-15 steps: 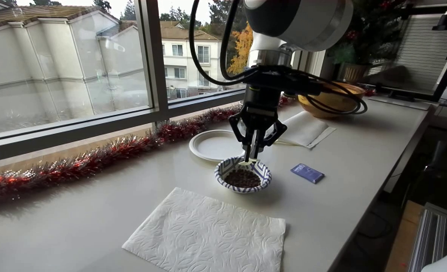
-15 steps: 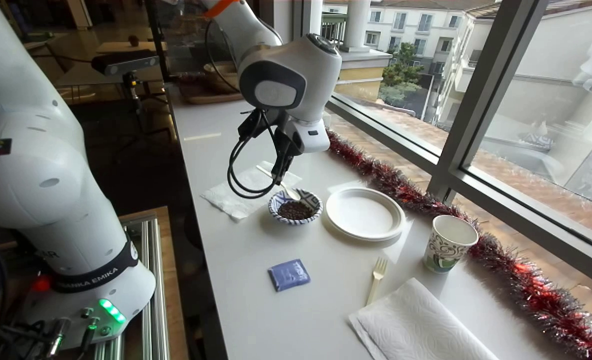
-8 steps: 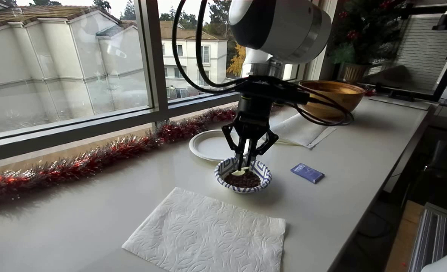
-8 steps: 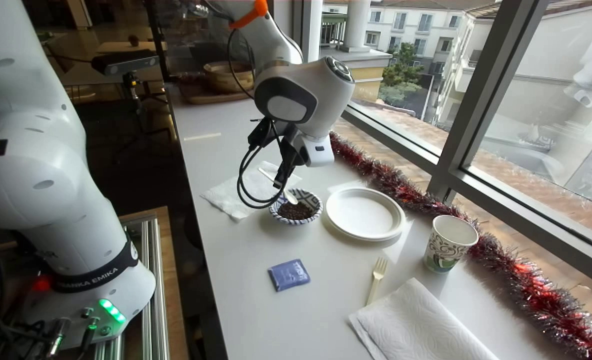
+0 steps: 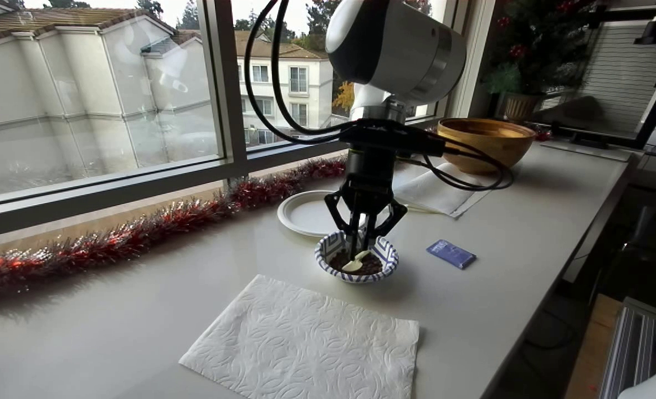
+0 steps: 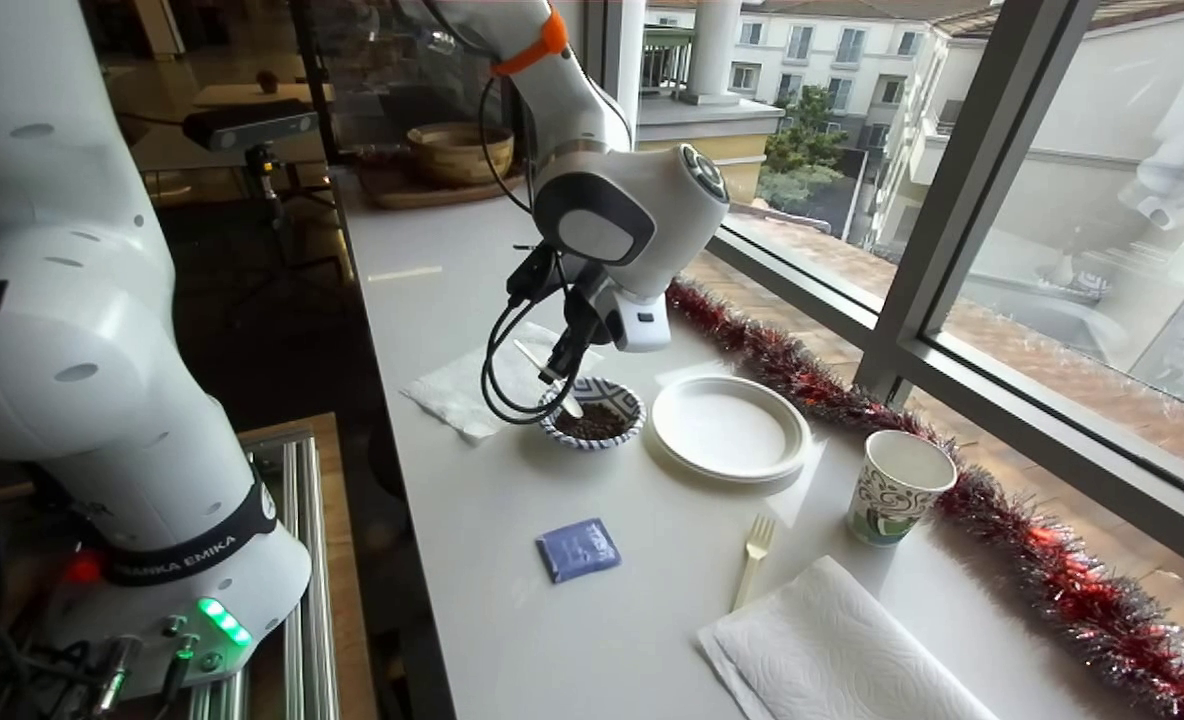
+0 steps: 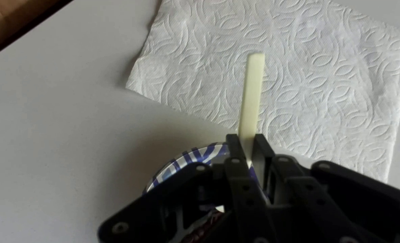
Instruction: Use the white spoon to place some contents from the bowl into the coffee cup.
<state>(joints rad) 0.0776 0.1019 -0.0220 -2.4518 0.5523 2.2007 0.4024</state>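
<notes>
Currently, a black claw is pinching the handle of a slim white spoon between its fingertips, the handle's free end sticking out over a white paper towel. The spoon's scooping end is hanging inside a small bowl patterned in blue and white, over a layer of dark brown, grainy contents. Just beside the bowl a flat white plate is lying, and past the plate, near a strip of red tinsel, the coffee cup is standing upright, well apart from the spoon.

The task is apparently sitting at its scooping step: the spoon is already being held, and its working end is lying within the bowl's rim. Gathering a load, carrying it to the cup and tipping it out are probably all remaining.

Some details are proving hard to make out. In an exterior view the pale scooping end is looking bare, but nothing is settling whether it is touching the contents (it is looking very near them, at least). In the wrist view the claw's own body is covering most or all of that end. The cup's near wall is hiding its bottom, so anything down there is going unseen.
</notes>
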